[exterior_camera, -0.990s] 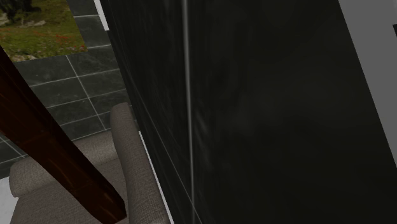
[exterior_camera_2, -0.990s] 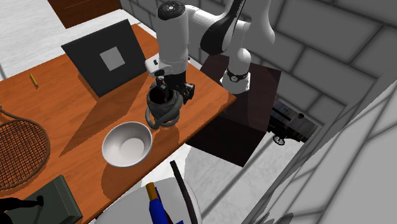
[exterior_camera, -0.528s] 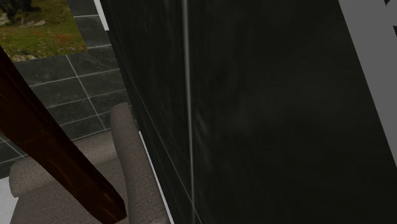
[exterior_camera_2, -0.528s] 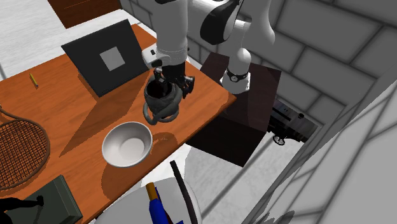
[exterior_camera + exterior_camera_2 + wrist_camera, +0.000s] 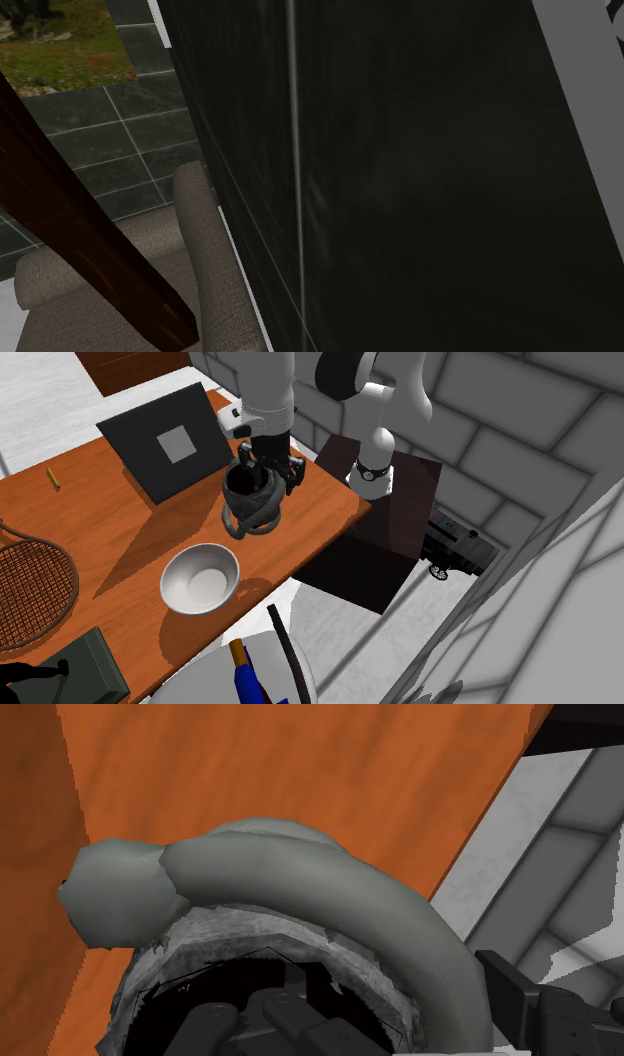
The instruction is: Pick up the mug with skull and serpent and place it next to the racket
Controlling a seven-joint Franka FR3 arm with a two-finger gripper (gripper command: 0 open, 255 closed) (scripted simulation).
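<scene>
In the second exterior view a dark grey mug with a coiled serpent handle hangs a little above the orange table, near its right end. My black gripper comes down from above and is shut on the mug's rim. The wrist view looks into the mug: the grey serpent arches over the dark opening, one finger is inside and the other outside the wall. The racket lies at the table's left edge, well away from the mug.
A silver bowl sits just below the mug. A black board leans behind it; a pencil and a green box are farther left. The shoulder view faces a dark wall and a sofa arm.
The gripper has risen with the mug, lifting it off the table and shifting it slightly up and left in the second exterior view. The shoulder view is unchanged except for a small dark shape at its top right corner.
</scene>
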